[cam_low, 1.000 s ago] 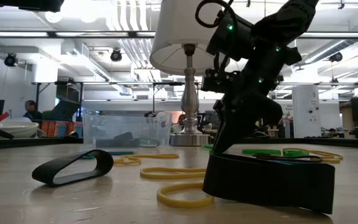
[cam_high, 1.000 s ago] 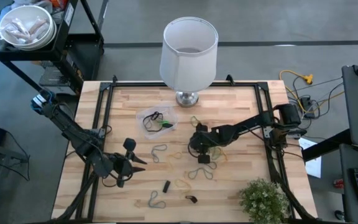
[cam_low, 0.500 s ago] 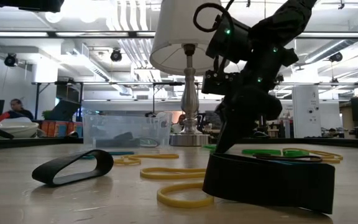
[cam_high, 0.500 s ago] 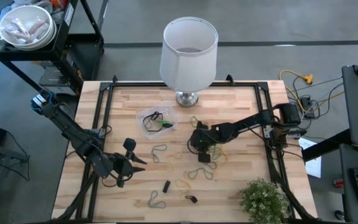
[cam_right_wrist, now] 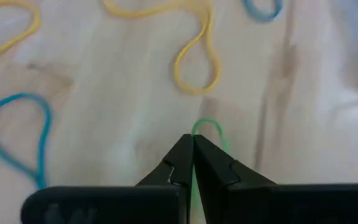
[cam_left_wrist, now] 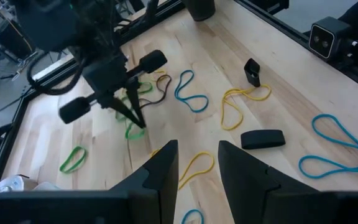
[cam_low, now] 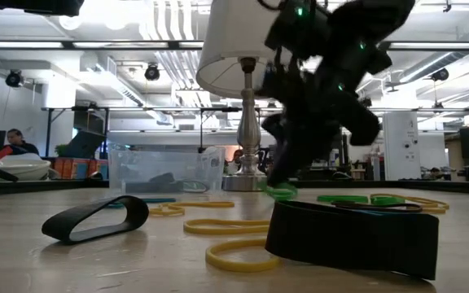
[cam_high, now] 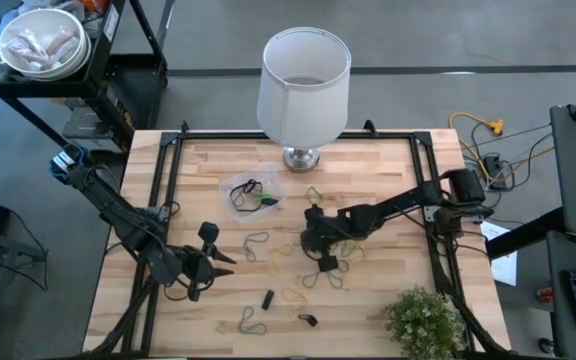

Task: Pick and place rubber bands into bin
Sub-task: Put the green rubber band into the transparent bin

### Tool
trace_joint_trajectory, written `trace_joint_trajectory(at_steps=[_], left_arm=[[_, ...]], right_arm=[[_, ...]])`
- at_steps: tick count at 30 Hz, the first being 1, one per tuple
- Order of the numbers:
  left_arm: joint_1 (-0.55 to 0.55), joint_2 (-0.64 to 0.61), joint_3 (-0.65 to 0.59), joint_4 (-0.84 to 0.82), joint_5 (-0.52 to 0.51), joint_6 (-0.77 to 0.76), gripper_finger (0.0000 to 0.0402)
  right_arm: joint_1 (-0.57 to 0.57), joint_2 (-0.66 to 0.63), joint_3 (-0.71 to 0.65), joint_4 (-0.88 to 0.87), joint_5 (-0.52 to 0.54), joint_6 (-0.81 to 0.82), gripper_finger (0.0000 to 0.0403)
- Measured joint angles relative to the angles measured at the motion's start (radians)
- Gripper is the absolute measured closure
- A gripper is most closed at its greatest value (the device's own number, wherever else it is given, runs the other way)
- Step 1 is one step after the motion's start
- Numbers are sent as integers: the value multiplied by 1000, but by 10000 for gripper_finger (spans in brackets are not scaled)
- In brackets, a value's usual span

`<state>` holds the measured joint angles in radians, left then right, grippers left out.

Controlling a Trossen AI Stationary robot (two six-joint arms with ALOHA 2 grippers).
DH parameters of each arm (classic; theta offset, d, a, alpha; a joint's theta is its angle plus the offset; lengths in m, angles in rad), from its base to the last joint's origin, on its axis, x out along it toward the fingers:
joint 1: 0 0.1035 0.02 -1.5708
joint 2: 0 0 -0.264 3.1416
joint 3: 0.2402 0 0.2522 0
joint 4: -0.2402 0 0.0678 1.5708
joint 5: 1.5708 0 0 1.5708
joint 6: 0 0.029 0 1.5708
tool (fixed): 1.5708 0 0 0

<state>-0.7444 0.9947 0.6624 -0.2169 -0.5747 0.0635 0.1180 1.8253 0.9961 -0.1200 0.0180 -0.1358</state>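
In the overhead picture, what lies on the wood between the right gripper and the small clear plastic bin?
In the high view, only bare wooden tabletop separates the right gripper, shut on a thin green rubber band, from the small clear plastic bin.

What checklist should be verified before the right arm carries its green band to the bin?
1. Right gripper shut on the green rubber band: ok.
2. Band lifted off the table: ok in the low view.
3. Only one band pinched: cannot tell.
4. Bin open on top, a few bands inside: ok.
5. Left gripper open, away from the bin: ok.
6. Lamp stands behind the bin: take care.
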Motion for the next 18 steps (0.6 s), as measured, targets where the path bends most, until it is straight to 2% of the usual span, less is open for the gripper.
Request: trace_joint_trajectory(at_steps=[13, 18], left_arm=[[0, 0, -1, 0, 0, 0, 303], [0, 0, -1, 0, 0, 0, 303]], right_arm=[[91, -2, 169, 3, 266, -235, 395], [89, -2, 223, 20, 279, -310, 395]])
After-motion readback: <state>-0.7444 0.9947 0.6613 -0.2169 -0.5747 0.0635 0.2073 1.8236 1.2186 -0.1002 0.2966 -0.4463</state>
